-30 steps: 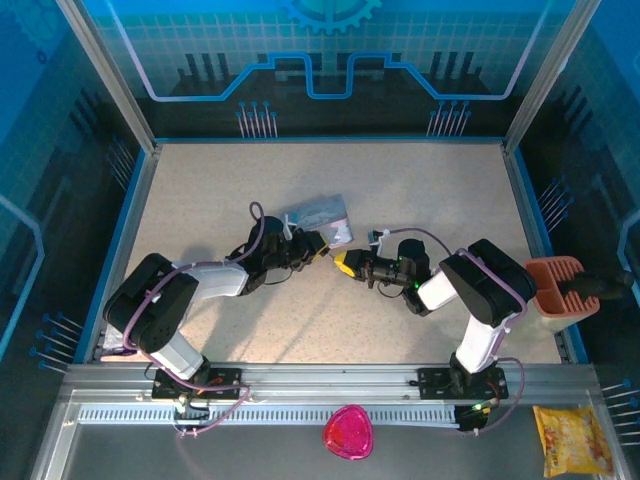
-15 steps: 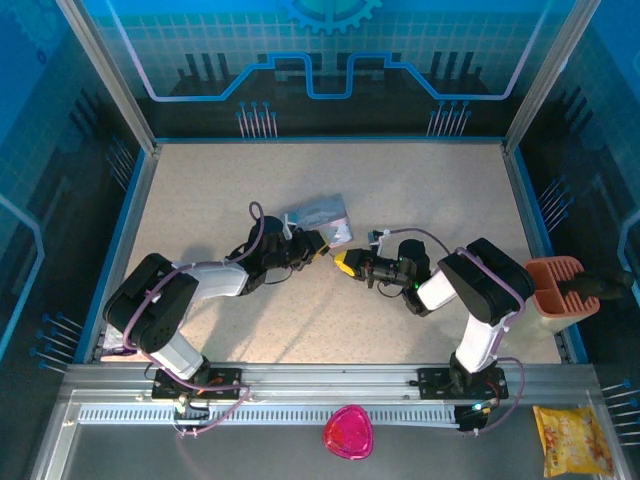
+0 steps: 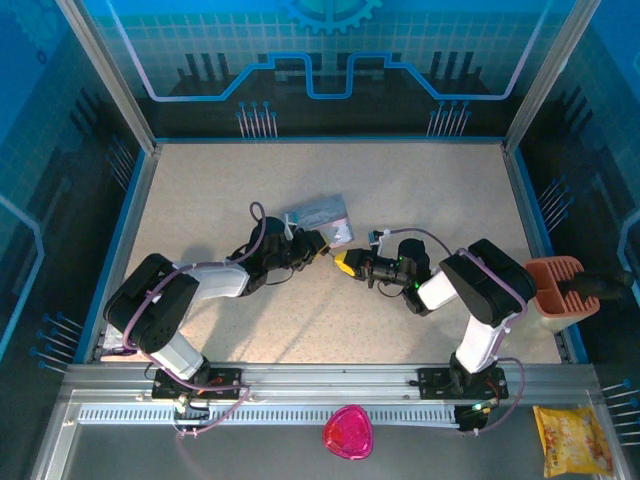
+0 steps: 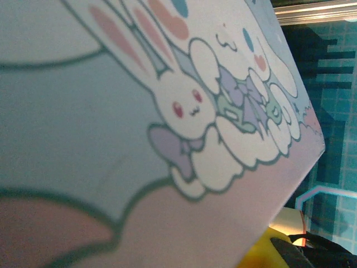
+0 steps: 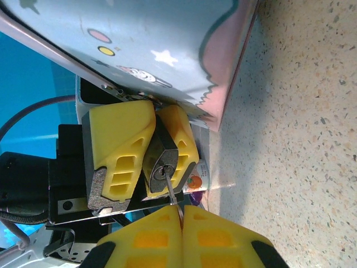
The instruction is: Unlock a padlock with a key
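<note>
In the right wrist view the small dark padlock (image 5: 162, 164) is pinched between the yellow fingers (image 5: 120, 145) of my left gripper (image 5: 156, 142), its keyhole end facing the camera. My right gripper (image 5: 182, 211) is shut on the thin metal key (image 5: 174, 194), whose tip sits in the keyhole. From above, the left gripper (image 3: 318, 246) and right gripper (image 3: 343, 263) meet tip to tip at the table's middle. The pastel cartoon tin (image 3: 322, 212) lies right behind them. It covers most of the left wrist view (image 4: 139, 111), where a yellow right finger (image 4: 268, 251) peeks in at the bottom.
The tin's pink edge (image 5: 228, 84) rests on the speckled table (image 5: 301, 139) just above the padlock. An orange-brown holder (image 3: 555, 285) sits at the right wall. A pink object (image 3: 348, 432) and a yellow snack bag (image 3: 572, 440) lie in front of the rail.
</note>
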Available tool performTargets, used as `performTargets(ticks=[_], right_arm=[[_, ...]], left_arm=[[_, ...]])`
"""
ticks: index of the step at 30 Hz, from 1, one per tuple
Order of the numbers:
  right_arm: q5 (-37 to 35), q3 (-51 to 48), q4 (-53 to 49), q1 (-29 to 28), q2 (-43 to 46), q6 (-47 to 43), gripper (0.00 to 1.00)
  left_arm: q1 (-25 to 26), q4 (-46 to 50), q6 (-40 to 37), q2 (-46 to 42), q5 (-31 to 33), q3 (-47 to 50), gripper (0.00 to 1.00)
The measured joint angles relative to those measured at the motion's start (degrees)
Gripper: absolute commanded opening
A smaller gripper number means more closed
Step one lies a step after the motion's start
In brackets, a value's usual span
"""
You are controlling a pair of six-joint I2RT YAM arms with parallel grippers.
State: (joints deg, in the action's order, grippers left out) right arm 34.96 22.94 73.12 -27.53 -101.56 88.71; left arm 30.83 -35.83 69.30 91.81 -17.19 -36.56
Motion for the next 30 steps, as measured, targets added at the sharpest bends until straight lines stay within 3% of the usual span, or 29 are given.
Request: performTargets(ticks=[15,30], right_arm=[[0.1,0.0,-0.7,0.2,0.3,0.7,0.00],[1.6,0.0,0.6,0.5,-1.0,3.4,0.00]], left_arm=[[1.0,-0.2,-0.9,0.1,1.8,0.1,0.02],[1.2,-6.4,-3.2,0.8,2.0,3.3,0.04]])
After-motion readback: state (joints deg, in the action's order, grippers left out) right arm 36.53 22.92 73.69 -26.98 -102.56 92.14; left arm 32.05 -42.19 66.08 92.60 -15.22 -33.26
